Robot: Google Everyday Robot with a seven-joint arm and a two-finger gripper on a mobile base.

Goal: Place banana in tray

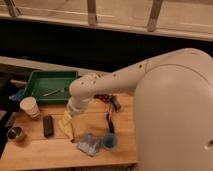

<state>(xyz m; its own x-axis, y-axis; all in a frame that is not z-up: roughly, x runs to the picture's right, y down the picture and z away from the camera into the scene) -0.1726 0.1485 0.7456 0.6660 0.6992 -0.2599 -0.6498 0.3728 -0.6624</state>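
Yellow banana (pixel 67 129) lies on the table (pixel 40 150), near side of the green tray (pixel 42 82) — gripper (pixel 71 117) hangs right over it, jaws spread, holding nothing. Reaching step, I'd say — next: lower, pinch.

Dim, warm light, mostly from overhead. The white arm (pixel 125 80) is the brightest thing in view, with no hard glare. The dark band behind the desk (pixel 35 150) swallows detail. The end effector (pixel 70 114), low over the desk's left-middle, sits in the arm's shade. Whole frame soft and grainy. Shadows faint, diffuse.
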